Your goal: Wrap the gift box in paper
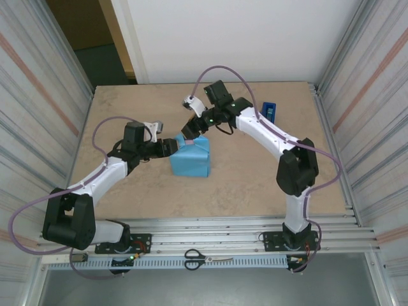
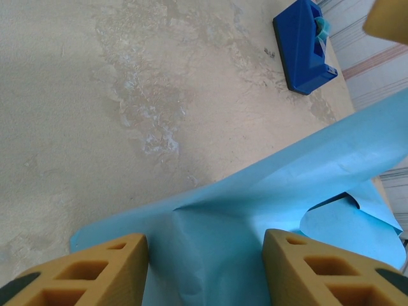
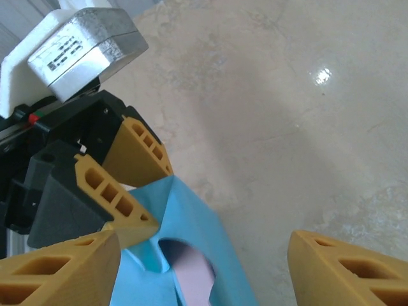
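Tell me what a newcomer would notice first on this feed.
The sky-blue paper bundled at centre catches the eye, with a pink patch of the box peeking through a gap on top. Both grippers crowd its far left corner: the left gripper straddles a paper fold, and the right gripper hovers open above. A blue tape dispenser sits at the far right.

The paper [image 1: 191, 159] sat mid-counter [image 1: 255, 172], sky-blue face outward, folded up around the gift box into a creased, blocky bundle. A pink sliver of the gift box [image 3: 192, 275] showed through a gap in the top fold, perhaps one corner.
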`<act>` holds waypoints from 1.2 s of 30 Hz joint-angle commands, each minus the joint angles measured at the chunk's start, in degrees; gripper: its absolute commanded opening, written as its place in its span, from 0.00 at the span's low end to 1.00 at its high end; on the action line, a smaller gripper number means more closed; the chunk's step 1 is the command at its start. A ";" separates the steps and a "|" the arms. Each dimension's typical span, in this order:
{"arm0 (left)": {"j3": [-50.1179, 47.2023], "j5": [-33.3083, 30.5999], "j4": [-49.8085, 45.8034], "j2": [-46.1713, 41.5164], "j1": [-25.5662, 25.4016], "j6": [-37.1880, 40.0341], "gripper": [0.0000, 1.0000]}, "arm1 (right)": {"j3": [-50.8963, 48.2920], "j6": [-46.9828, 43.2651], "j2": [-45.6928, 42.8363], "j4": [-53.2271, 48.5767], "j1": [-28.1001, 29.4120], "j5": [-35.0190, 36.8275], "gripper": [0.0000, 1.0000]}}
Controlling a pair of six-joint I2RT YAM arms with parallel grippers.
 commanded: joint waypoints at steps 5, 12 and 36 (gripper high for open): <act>-3.39 0.31 -7.10 1.84 -1.54 2.56 0.49 | 19.38 -7.94 10.36 -21.98 1.91 -4.24 0.66; -3.43 0.55 -7.13 1.40 -1.62 2.54 0.49 | 33.97 -9.91 19.38 -31.84 2.75 -2.15 0.55; -3.64 0.61 -7.54 0.55 -1.58 2.72 0.49 | 35.78 -15.57 18.21 -32.38 3.39 -0.41 0.00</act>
